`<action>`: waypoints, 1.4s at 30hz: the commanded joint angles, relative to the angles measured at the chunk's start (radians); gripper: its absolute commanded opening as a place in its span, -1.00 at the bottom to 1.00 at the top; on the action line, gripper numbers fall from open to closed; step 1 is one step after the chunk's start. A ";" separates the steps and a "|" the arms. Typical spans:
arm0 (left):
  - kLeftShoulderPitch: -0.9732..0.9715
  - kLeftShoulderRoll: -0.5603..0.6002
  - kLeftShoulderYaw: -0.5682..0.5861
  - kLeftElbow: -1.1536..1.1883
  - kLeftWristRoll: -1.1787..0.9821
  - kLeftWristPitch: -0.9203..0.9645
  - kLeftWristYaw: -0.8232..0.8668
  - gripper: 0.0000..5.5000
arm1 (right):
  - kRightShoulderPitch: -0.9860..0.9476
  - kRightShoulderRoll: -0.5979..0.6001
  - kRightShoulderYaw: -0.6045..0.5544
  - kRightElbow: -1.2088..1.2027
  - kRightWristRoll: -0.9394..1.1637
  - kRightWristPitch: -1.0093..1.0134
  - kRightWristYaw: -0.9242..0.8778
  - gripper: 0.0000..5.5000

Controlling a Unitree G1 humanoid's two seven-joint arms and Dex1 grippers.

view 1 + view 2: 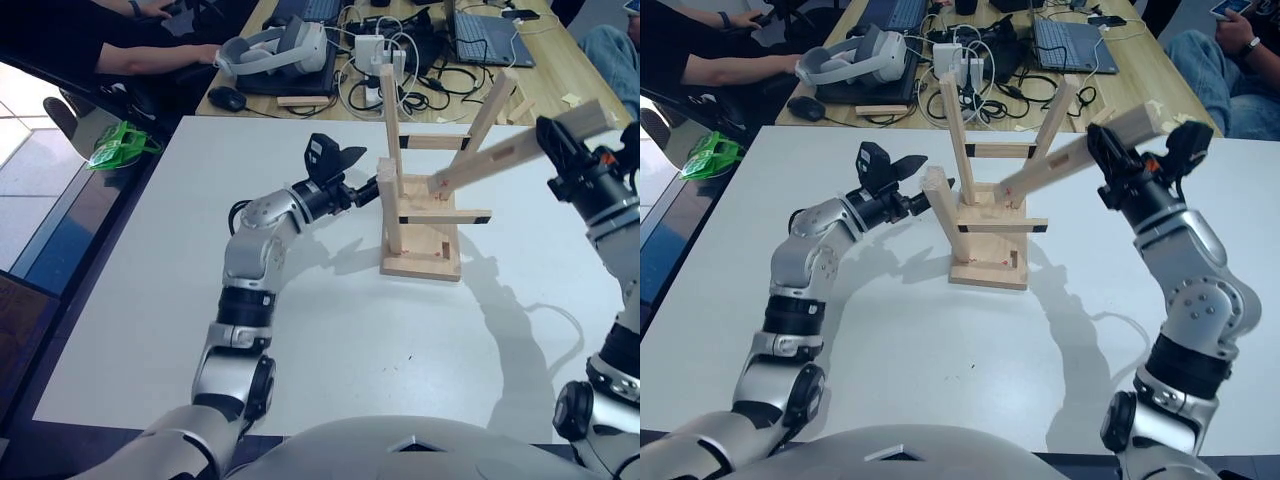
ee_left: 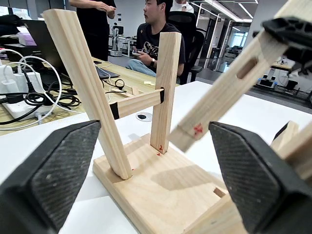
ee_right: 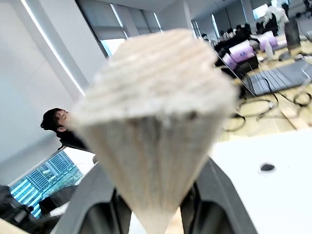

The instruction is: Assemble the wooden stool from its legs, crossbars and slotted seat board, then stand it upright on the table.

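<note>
The slotted seat board [image 1: 420,262] lies flat on the white table [image 1: 330,340]. Two legs [image 1: 390,150] rise from it, joined by a black-tipped crossbar [image 1: 435,142]; a lower crossbar [image 1: 445,216] runs toward a third leg at the board's left side. My right gripper [image 1: 565,150] is shut on the upper end of another leg [image 1: 500,152], which slants down with its lower end at the board. In the right wrist view that leg's end grain [image 3: 156,122] sits between the fingers [image 3: 92,204]. My left gripper [image 1: 345,165] stands open just left of the stool, its pads [image 2: 53,175] wide apart.
Behind the table a wooden desk carries laptops, cables, a power strip [image 1: 370,50], a headset [image 1: 275,50] and a mouse [image 1: 228,97]. A green object [image 1: 118,142] lies off the table's left edge. The near half of the table is bare.
</note>
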 commanded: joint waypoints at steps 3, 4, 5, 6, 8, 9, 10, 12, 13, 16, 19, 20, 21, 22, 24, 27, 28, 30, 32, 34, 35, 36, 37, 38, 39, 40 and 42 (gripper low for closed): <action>0.092 -0.049 -0.065 -0.274 -0.035 0.191 0.162 0.49 | 0.119 -0.075 -0.084 -0.032 0.101 0.088 -0.007 -0.64; 0.094 -0.052 -0.071 -0.292 -0.039 0.208 0.179 0.49 | 0.131 -0.085 -0.089 -0.032 0.109 0.094 -0.004 -0.64; 0.095 -0.054 -0.076 -0.304 -0.042 0.222 0.193 0.49 | 0.141 -0.096 -0.092 -0.030 0.114 0.099 0.001 -0.64; 0.095 -0.054 -0.077 -0.299 -0.039 0.223 0.206 0.49 | 0.144 -0.110 -0.097 -0.018 0.119 0.102 0.006 -0.64; 0.097 -0.055 -0.071 -0.277 -0.028 0.213 0.234 0.49 | 0.143 -0.141 -0.100 0.011 0.111 0.104 0.035 -0.64; 0.096 -0.054 -0.066 -0.264 -0.023 0.205 0.249 0.49 | 0.143 -0.160 -0.101 0.033 0.100 0.101 0.054 -0.64; 0.094 -0.054 -0.060 -0.254 -0.021 0.199 0.262 0.49 | 0.144 -0.176 -0.099 0.052 0.087 0.098 0.073 -0.64; 0.086 -0.057 -0.046 -0.240 -0.021 0.189 0.288 0.49 | 0.147 -0.199 -0.099 0.087 0.067 0.088 0.104 -0.64; 0.081 -0.063 -0.033 -0.233 -0.024 0.183 0.303 0.49 | 0.152 -0.205 -0.099 0.094 0.064 0.088 0.113 -0.64; 0.075 -0.077 -0.005 -0.217 -0.034 0.167 0.338 0.49 | 0.175 -0.201 -0.098 0.081 0.070 0.097 0.122 -0.64; 0.077 -0.084 0.005 -0.200 -0.032 0.149 0.362 0.49 | 0.211 -0.184 -0.099 0.034 0.091 0.109 0.105 -0.64; 0.079 -0.085 0.007 -0.196 -0.032 0.144 0.367 0.49 | 0.220 -0.184 -0.102 0.025 0.097 0.113 0.102 -0.64; 0.081 -0.087 0.009 -0.194 -0.030 0.139 0.373 0.49 | 0.227 -0.192 -0.103 0.022 0.091 0.113 0.105 -0.64; 0.083 -0.088 0.009 -0.192 -0.031 0.135 0.377 0.49 | 0.234 -0.201 -0.105 0.021 0.086 0.112 0.107 -0.64; 0.082 -0.090 0.011 -0.185 -0.030 0.123 0.386 0.49 | 0.241 -0.224 -0.114 0.026 0.081 0.113 0.109 -0.64; 0.085 -0.090 0.012 -0.175 -0.027 0.102 0.394 0.49 | 0.252 -0.248 -0.125 0.033 0.087 0.128 0.115 -0.64; 0.089 -0.090 0.011 -0.172 -0.026 0.095 0.395 0.49 | 0.258 -0.250 -0.128 0.024 0.096 0.136 0.110 -0.64; 0.095 -0.091 0.009 -0.168 -0.026 0.084 0.398 0.49 | 0.264 -0.254 -0.135 0.009 0.113 0.150 0.104 -0.64; 0.097 -0.093 0.008 -0.164 -0.026 0.074 0.402 0.49 | 0.261 -0.264 -0.134 0.006 0.116 0.159 0.105 -0.64; 0.095 -0.096 0.010 -0.156 -0.025 0.063 0.408 0.49 | 0.255 -0.280 -0.123 0.007 0.102 0.166 0.107 -0.64; 0.093 -0.099 0.010 -0.152 -0.024 0.056 0.411 0.49 | 0.254 -0.291 -0.105 0.005 0.074 0.163 0.106 -0.64; 0.091 -0.099 0.010 -0.149 -0.023 0.050 0.413 0.49 | 0.252 -0.300 -0.086 0.003 0.048 0.158 0.103 -0.64; 0.090 -0.099 0.009 -0.146 -0.022 0.044 0.414 0.49 | 0.250 -0.309 -0.063 0.000 0.019 0.151 0.100 -0.64; 0.089 -0.100 0.007 -0.144 -0.021 0.040 0.414 0.49 | 0.254 -0.317 -0.046 -0.004 -0.004 0.144 0.102 -0.64; 0.091 -0.098 0.007 -0.142 -0.020 0.037 0.415 0.49 | 0.255 -0.324 -0.023 -0.007 -0.026 0.134 0.107 -0.64; 0.092 -0.098 0.005 -0.142 -0.021 0.035 0.415 0.49 | 0.260 -0.330 -0.009 -0.013 -0.043 0.128 0.109 -0.64; 0.097 -0.096 0.005 -0.145 -0.021 0.033 0.417 0.49 | 0.257 -0.339 0.028 -0.015 -0.083 0.120 0.105 -0.64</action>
